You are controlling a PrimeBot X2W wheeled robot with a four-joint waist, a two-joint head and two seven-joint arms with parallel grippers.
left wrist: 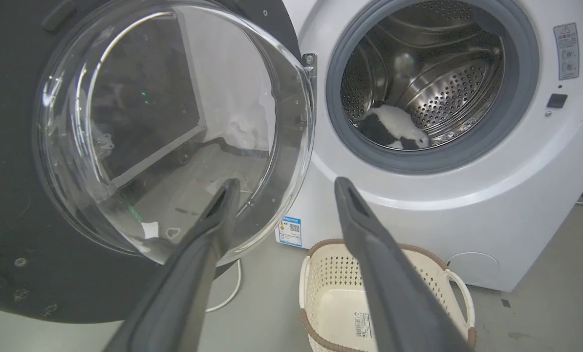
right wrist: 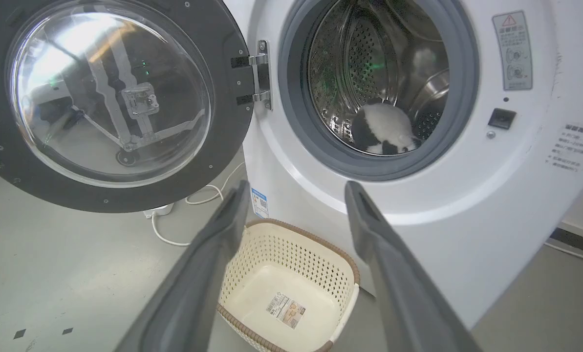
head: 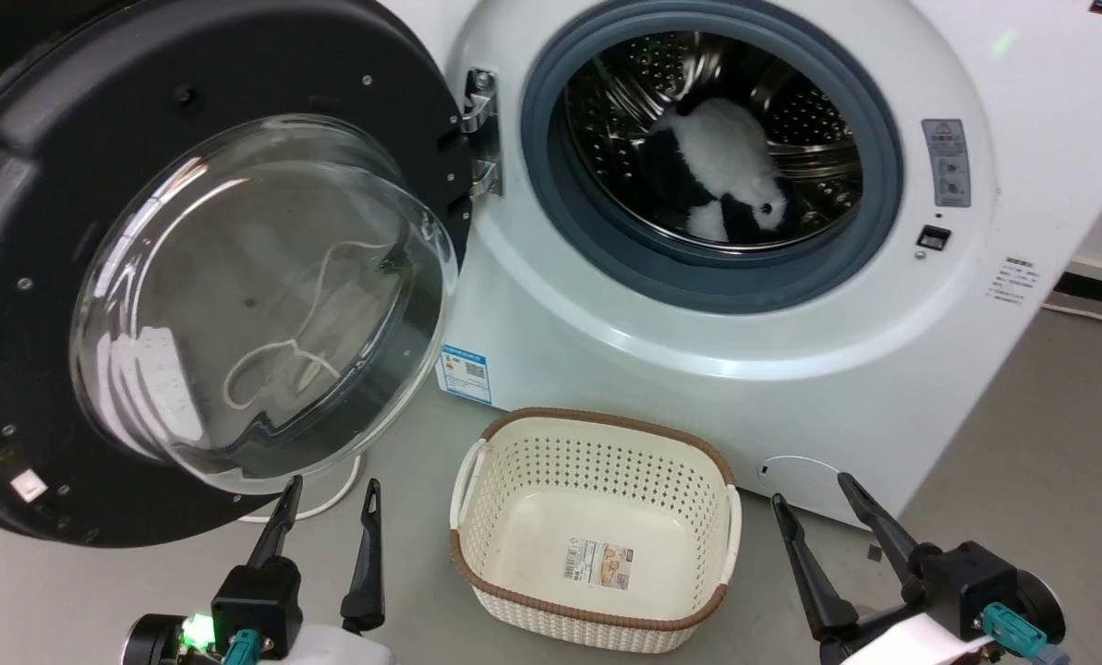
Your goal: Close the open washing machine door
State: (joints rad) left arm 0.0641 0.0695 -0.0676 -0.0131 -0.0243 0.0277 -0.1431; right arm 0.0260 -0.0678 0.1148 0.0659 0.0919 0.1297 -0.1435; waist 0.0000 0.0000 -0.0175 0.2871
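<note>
Judging handling first: where is the washing machine door, and how will it move? — M.

Swung fully open, left of the washing machine, hung on a steel hinge beside the drum opening. Probably heavy and stiff: thick black rim, bulging glass bowl. It should only pivot, so push rather than grasp. — R.

Contact point? — M.

Rim on the side far from the hinge, for leverage (the glass looks smooth, likely slippery, and I would not load it). The left gripper is near the door's lower edge, jaws spread wide, holding nothing. The right gripper is near the machine's lower front, jaws likewise wide and empty. — R.

Obstructions? — M.

Cream perforated basket on the floor before the machine, below the door's arc, I judge. Black-and-white soft toy lies inside the drum, behind the grey rubber ring. — R.

Legible text? — M.

None. Blue sticker low on the front carries a QR-type square; grey label right of the opening shows a red warning triangle; small-print label and basket sticker too small to read. Brand: cannot tell. — R.
</note>
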